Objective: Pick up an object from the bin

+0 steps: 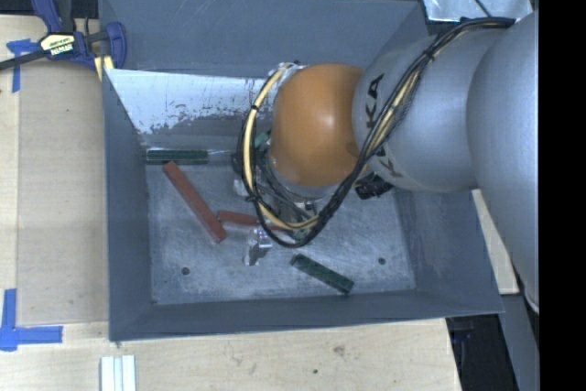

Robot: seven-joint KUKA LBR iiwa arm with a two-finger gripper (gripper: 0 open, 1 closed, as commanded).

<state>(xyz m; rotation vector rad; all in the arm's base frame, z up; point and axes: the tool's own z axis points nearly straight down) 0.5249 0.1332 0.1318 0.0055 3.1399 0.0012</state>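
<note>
Reaching from the right, claw (259, 247) low beside short red-brown stick (240, 218), spread impossible to tell.

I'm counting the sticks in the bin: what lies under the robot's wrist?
A short reddish-brown stick pokes out leftward from under the wrist, near the gripper. Its right end is covered, and so is the bin floor beneath the wrist; more could lie there.

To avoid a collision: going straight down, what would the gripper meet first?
The gripper probably meets the grey metal bin's floor, just beside the short reddish-brown bar; depth is unclear.
</note>
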